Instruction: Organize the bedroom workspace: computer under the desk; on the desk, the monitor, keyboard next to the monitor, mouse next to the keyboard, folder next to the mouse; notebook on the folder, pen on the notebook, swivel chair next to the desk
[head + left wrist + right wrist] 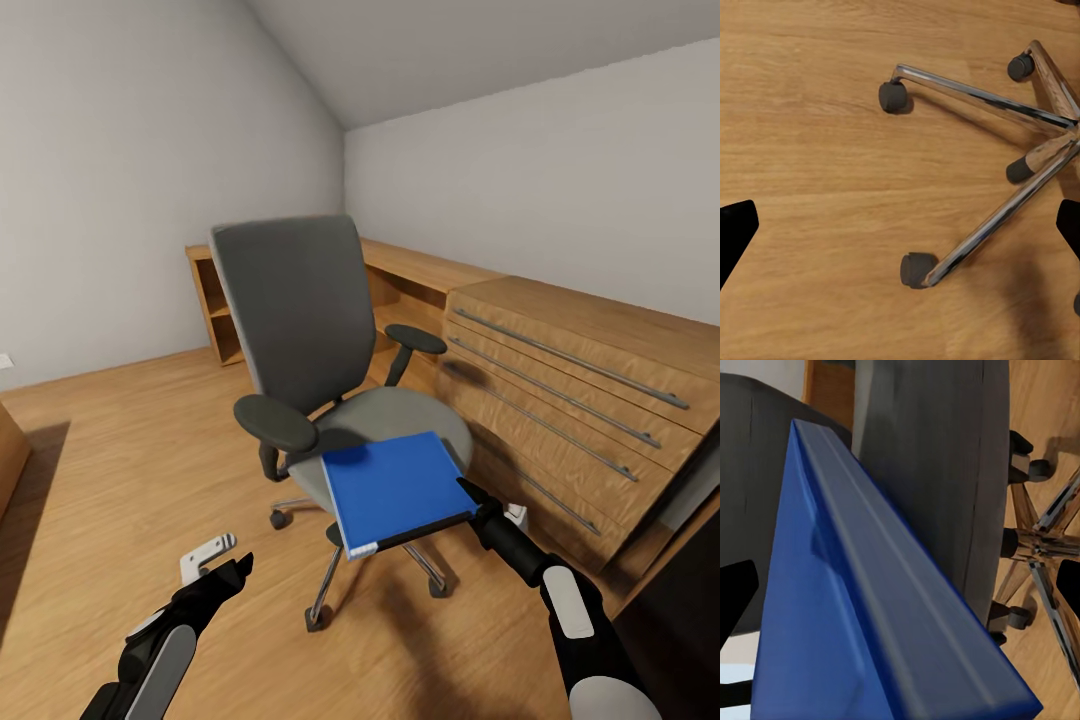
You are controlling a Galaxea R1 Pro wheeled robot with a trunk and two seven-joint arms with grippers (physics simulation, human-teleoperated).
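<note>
While the left gripper [232, 568] hangs open, the right gripper [474, 497] is open around the folder [397, 487] on the swivel chair [300, 330]; next: clamp it and carry to tabletop.

No text, label, brand, number or sign could be read anywhere in these views. The blue folder [397, 490] showed a plain cover with no title or sticker, and its spine in the right wrist view was equally bare. The swivel chair [300, 330] carried no maker's mark on its grey back, and the wooden drawer cabinet [570, 400] bore only metal handles, with no lettering on them.
</note>
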